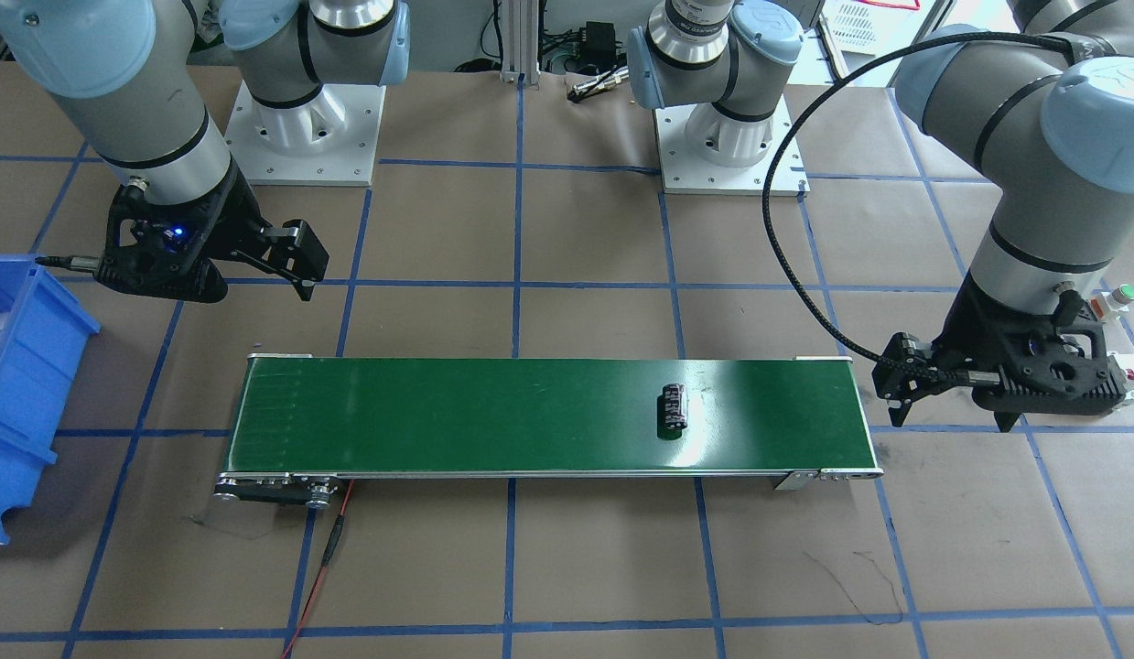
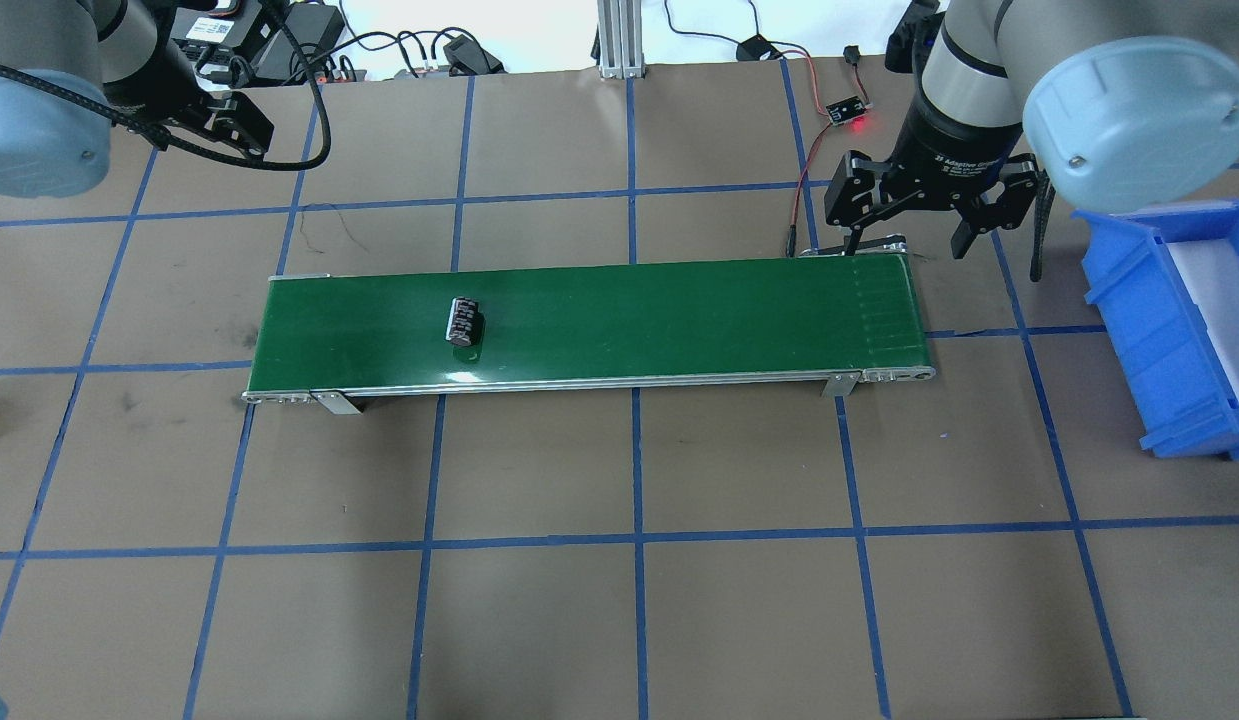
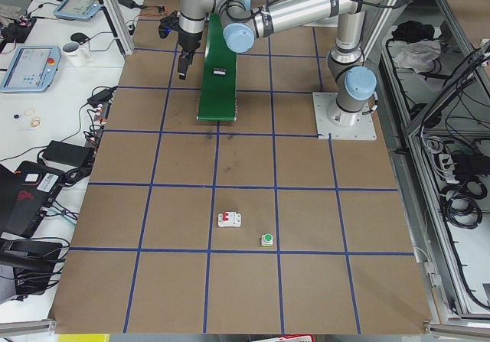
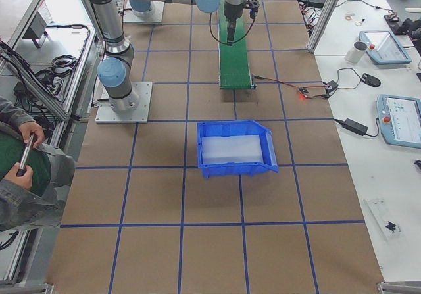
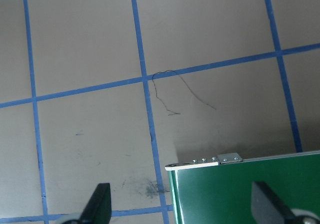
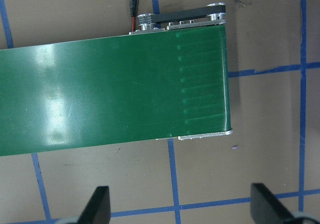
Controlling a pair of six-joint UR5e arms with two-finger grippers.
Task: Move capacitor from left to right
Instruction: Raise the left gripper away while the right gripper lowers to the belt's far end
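Lying on the belt (image 2: 679, 320), the capacitor (image 2: 464, 322) shows overhead, not wrist-side.

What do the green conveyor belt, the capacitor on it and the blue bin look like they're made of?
Conveyor belt: likely smooth rubber or PVC, semi-glossy, showing light glare. Capacitor: black sleeve with pale stripes, probably plastic film. Blue bin: moulded plastic, judging by uniform colour and ribbed walls.
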